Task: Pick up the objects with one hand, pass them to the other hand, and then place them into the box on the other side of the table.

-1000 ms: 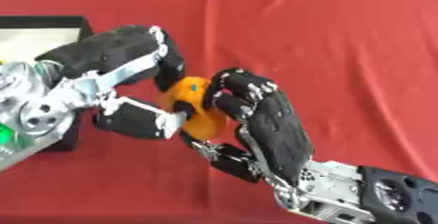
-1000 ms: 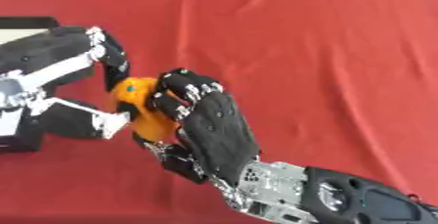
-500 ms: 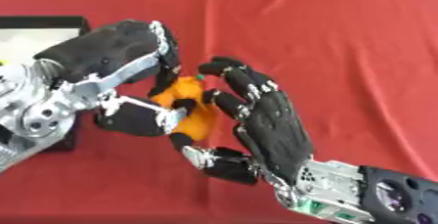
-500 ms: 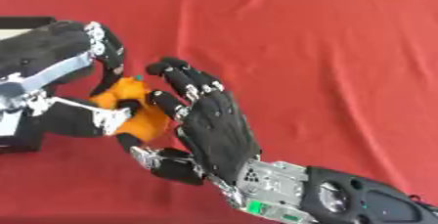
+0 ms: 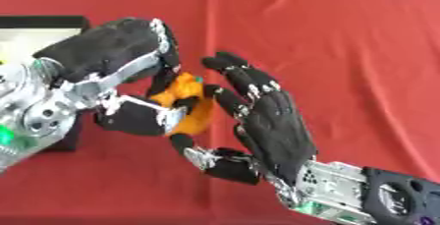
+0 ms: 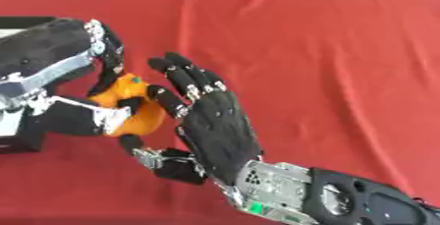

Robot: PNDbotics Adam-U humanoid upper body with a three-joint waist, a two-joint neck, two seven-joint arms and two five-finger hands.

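An orange rounded object (image 5: 190, 104) hangs above the red cloth, between my two hands. My left hand (image 5: 116, 67) comes in from the left with its fingers and thumb curled round the orange object. My right hand (image 5: 271, 126) rises from the lower right, fingers straightened, its back toward the camera and right beside the object. Whether its thumb still touches the object is hidden. Part of the object is covered by both hands.
A box (image 5: 39, 22) with a dark rim and pale inside stands at the left edge, partly behind my left arm. Red cloth (image 5: 343, 47) covers the table, with bare cloth to the right and far side.
My right hand's fingers have straightened off the orange object over the last second. My left hand has closed round it from the left and holds it.
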